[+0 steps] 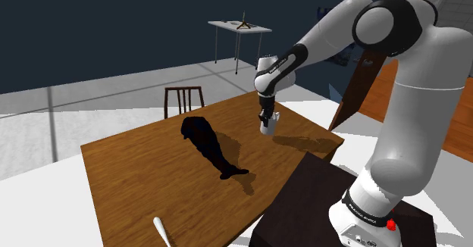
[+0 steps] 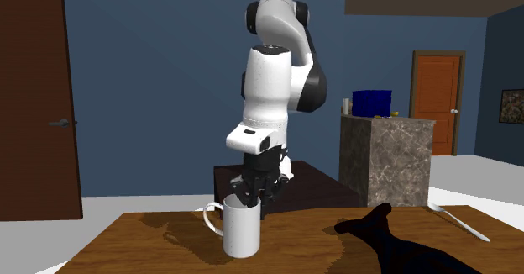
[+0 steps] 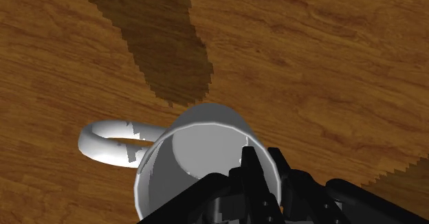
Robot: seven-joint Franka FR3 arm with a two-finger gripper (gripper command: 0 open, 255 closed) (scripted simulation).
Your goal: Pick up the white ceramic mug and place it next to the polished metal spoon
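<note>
A white mug (image 1: 270,124) (image 2: 242,229) (image 3: 199,154) is upright near the table's far edge in the shoulder view, its handle (image 3: 110,141) pointing away from the fingers. My black gripper (image 1: 265,117) (image 2: 250,199) (image 3: 260,174) comes down from above and is shut on the mug's rim, one finger inside and one outside. I cannot tell whether the mug rests on the wooden table (image 1: 151,177) or hangs just over it. A pale spoon (image 1: 162,231) (image 2: 458,221) lies at the table's near edge in the shoulder view, far from the mug.
A black, unshaded elongated object (image 1: 210,145) (image 2: 403,245) lies mid-table between the mug and the spoon. A chair (image 1: 184,100) stands behind the table, and my dark stand (image 1: 318,200) is beside it. A stone-faced counter (image 2: 388,159) stands behind the arm.
</note>
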